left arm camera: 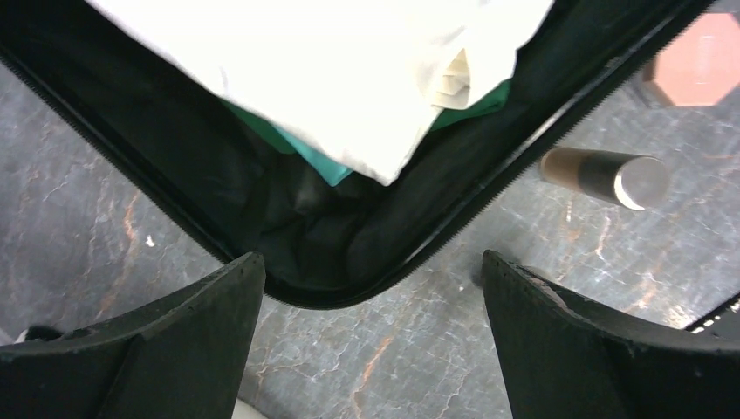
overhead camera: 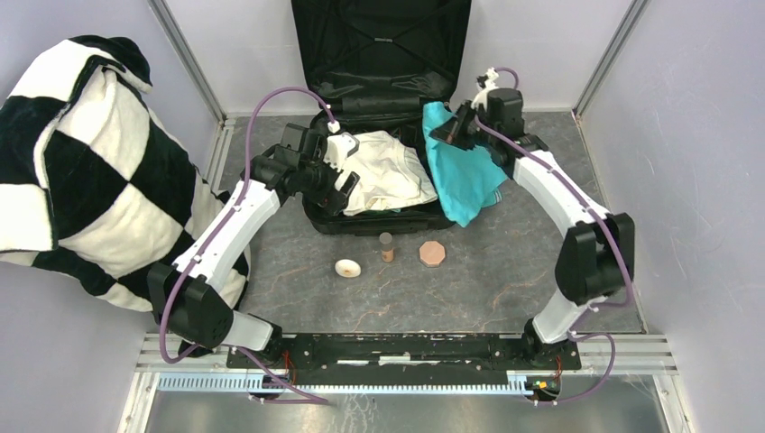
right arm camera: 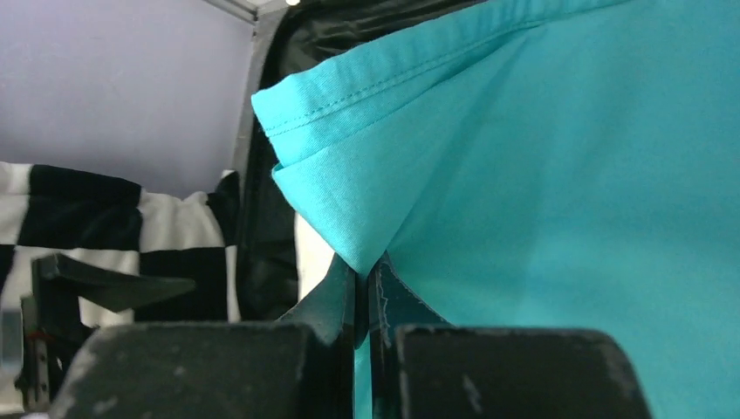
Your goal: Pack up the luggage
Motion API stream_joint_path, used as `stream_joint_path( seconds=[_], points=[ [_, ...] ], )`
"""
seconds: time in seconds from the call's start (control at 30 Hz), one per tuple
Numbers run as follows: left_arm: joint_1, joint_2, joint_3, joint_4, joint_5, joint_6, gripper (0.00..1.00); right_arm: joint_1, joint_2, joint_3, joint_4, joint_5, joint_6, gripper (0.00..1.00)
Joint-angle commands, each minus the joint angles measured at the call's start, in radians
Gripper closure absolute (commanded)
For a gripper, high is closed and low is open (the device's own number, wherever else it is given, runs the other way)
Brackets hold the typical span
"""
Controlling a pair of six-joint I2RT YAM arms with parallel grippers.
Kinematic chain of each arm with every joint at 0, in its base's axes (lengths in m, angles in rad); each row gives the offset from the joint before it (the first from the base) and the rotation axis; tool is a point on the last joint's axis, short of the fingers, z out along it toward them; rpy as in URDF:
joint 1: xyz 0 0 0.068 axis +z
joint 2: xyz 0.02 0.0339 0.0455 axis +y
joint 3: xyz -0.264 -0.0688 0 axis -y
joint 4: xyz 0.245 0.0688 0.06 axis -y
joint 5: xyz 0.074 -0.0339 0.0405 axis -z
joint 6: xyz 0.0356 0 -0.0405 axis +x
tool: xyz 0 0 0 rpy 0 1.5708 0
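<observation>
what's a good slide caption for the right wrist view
Right gripper pinched shut on a fold of the teal garment, with the open luggage and checkered blanket behind.

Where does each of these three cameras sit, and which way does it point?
Top external: above and behind the arms, looking down at the luggage; both arms show.
Left wrist: on the left arm, facing down at the luggage's near corner; the open left end effector shows.
Right wrist: on the right arm, close against the teal cloth pinched by the right end effector.
Shared: top and left wrist show the white cloth.
</observation>
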Motion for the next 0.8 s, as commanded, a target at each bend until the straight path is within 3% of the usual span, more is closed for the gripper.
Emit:
stream_joint_path(
  seconds=[0.0, 0.17, 0.5, 0.77],
  points=[
    [0.003, -0.080, -0.008, 0.062, 0.122, -0.065, 0.00, 0.099, 0.107, 0.202, 0.141, -0.082, 0.122, 1.00],
    [0.004, -0.082, -0.010, 0.040, 0.128, -0.048, 0.00, 0.204, 0.230, 0.336, 0.116, 0.002, 0.185, 1.00],
    [0.004, -0.125, -0.047, 0.020, 0.137, -0.012, 0.00, 0.330, 0.363, 0.297, 0.219, 0.271, 0.463, 1.00],
    [0.039, -0.115, -0.118, 0.045, 0.138, -0.011, 0.00, 0.422, 0.541, 0.587, 0.089, 0.527, 0.635, 1.00]
  ],
)
